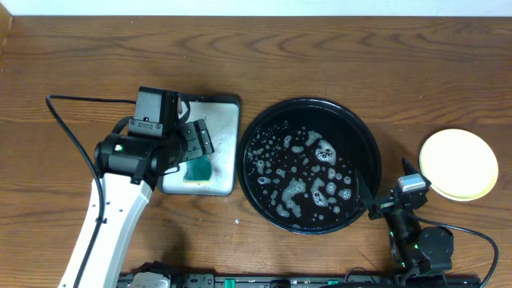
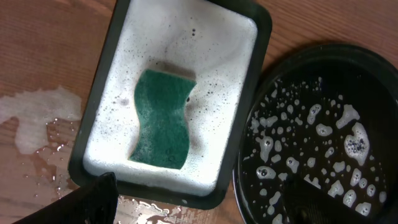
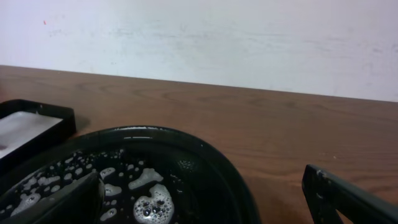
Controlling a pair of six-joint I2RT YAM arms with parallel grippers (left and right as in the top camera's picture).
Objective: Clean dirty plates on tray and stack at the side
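Observation:
The black tray (image 1: 310,164) sits mid-table, holding only soapy water and foam patches; its rim also shows in the left wrist view (image 2: 323,124) and the right wrist view (image 3: 186,155). A yellow plate (image 1: 458,164) lies on the table to the tray's right; I cannot tell what is beneath it. My left gripper (image 1: 198,144) hovers open over the small grey sponge tray (image 1: 226,128), above a green sponge (image 2: 161,118) lying in foam. Open and empty too, my right gripper (image 1: 384,190) straddles the black tray's right rim, one finger (image 3: 56,202) over the foam and the other outside.
Water is spilled on the wood beside the sponge tray (image 2: 43,124). The left arm's cable (image 1: 72,136) loops across the table at the left. A white wall (image 3: 199,37) stands beyond the table's far edge.

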